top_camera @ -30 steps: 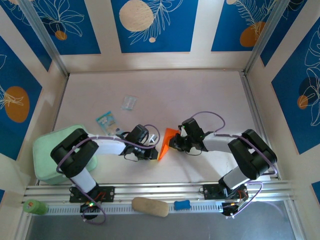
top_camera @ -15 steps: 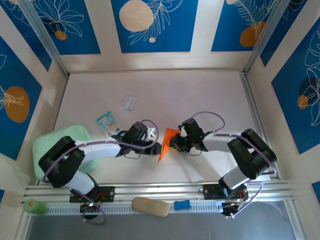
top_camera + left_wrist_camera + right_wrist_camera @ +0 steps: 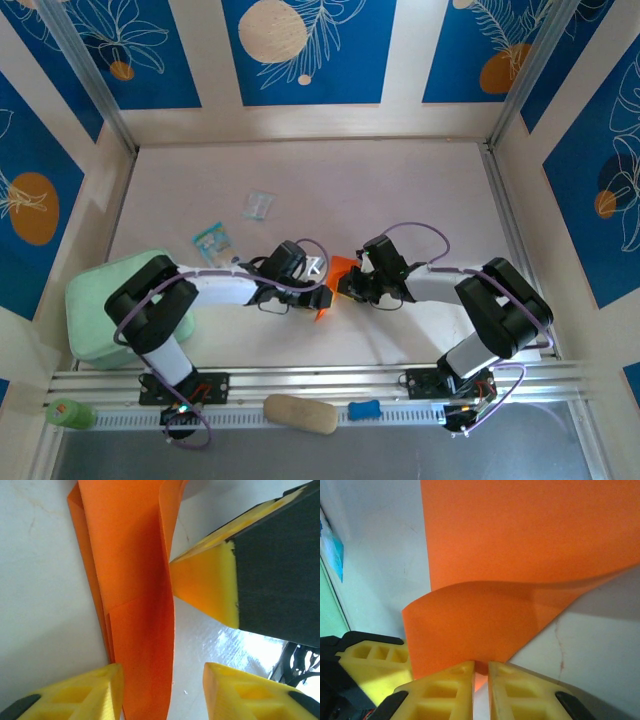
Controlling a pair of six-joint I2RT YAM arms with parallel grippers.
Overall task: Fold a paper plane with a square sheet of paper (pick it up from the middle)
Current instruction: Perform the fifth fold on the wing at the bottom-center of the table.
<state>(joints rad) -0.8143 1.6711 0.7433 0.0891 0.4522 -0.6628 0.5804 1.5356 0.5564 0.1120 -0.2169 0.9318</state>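
Right gripper [image 3: 481, 669] pinches the orange paper [image 3: 520, 540]; left gripper [image 3: 162, 680] straddles it, parted.

Back wall [image 3: 310, 50]: blue panels with white leaf drawings and cream or orange discs, parted by cream strips.
Side walls [image 3: 35, 200]: same pattern, slanting in on left and right.
Posts [image 3: 87, 75]: metal, one in each back corner.
Table [image 3: 400, 190]: pale, glossy, faintly marked.
Rail [image 3: 330, 380]: silver, along near edge; grey strip [image 3: 300, 455] below, perhaps metal.
Light: even, bright; white glare [image 3: 245, 647] on table.
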